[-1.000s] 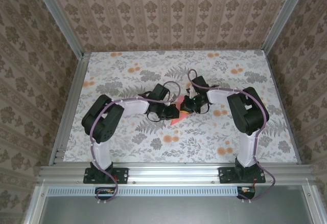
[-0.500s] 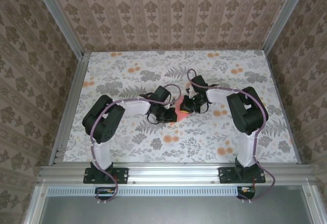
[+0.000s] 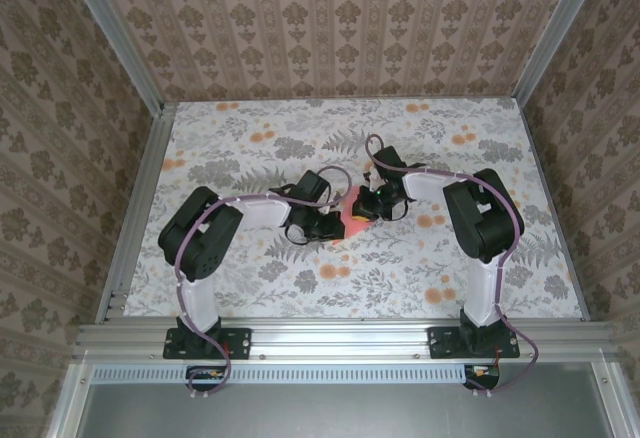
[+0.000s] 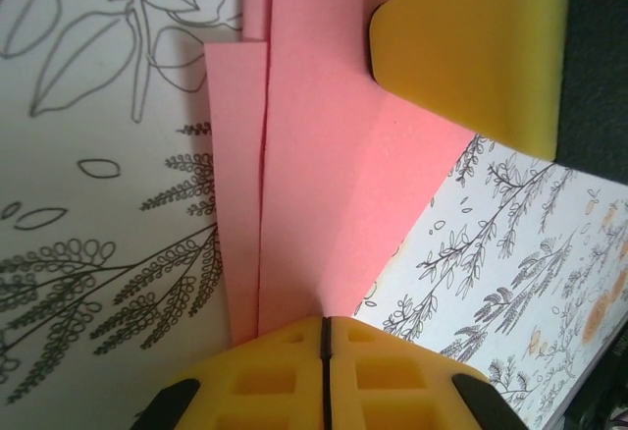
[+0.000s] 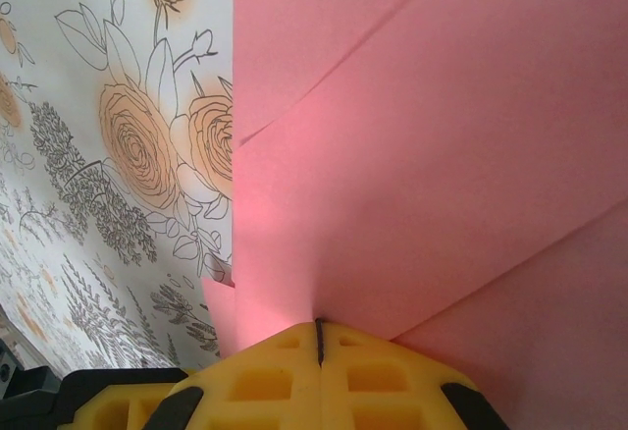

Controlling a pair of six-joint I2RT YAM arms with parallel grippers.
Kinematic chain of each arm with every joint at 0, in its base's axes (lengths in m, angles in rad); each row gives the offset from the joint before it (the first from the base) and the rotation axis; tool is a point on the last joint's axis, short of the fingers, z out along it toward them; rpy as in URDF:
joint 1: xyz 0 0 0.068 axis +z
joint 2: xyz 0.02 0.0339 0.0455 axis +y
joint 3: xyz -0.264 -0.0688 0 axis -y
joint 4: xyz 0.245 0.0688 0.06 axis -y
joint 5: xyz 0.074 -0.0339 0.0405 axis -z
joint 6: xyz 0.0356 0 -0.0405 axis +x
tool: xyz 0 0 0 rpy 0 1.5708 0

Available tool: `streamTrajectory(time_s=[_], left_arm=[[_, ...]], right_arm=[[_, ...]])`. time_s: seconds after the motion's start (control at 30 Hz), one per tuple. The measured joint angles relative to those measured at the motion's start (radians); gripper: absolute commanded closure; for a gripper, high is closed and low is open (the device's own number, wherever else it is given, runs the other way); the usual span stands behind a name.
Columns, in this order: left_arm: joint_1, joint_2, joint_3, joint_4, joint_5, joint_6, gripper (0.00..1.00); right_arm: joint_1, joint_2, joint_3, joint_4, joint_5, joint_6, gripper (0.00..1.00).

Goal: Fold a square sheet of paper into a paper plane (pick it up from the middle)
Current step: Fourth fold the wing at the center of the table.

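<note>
The square sheet of paper [image 3: 353,221], salmon pink and folded into layered flaps, is held between both arms at the middle of the table. My left gripper [image 4: 324,320] is shut, its yellow fingers pinching the lower edge of the pink paper [image 4: 314,155]. My right gripper [image 5: 317,324] is shut too, clamped on a folded layer of the paper [image 5: 432,155]. In the left wrist view the right gripper's yellow finger [image 4: 471,47] presses on the paper's far end. Creased flaps overlap in both wrist views. In the top view the left gripper [image 3: 337,224] and right gripper [image 3: 362,210] nearly meet.
The table [image 3: 240,148] is covered with a grey leaf and orange flower print. Aluminium rails [image 3: 140,208] frame its sides and a rail runs along the near edge [image 3: 340,338]. Patterned walls stand round the back and sides.
The left gripper has slid slightly left and closed the last bit onto the paper. The paper has drawn in to a smaller shape between the two grippers. The right arm has barely moved.
</note>
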Motion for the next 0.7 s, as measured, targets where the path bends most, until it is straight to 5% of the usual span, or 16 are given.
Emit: streamTrajectory(time_s=[0.33, 0.7], left_arm=[[0.028, -0.064, -0.130, 0.129, 0.019, -0.019, 0.93], [0.065, -0.150, -0.173, 0.038, 0.030, -0.023, 0.93]], right_arm=[[0.005, 0.004, 0.016, -0.025, 0.017, -0.008, 0.97], [0.007, 0.004, 0.018, -0.028, 0.021, -0.008, 0.97]])
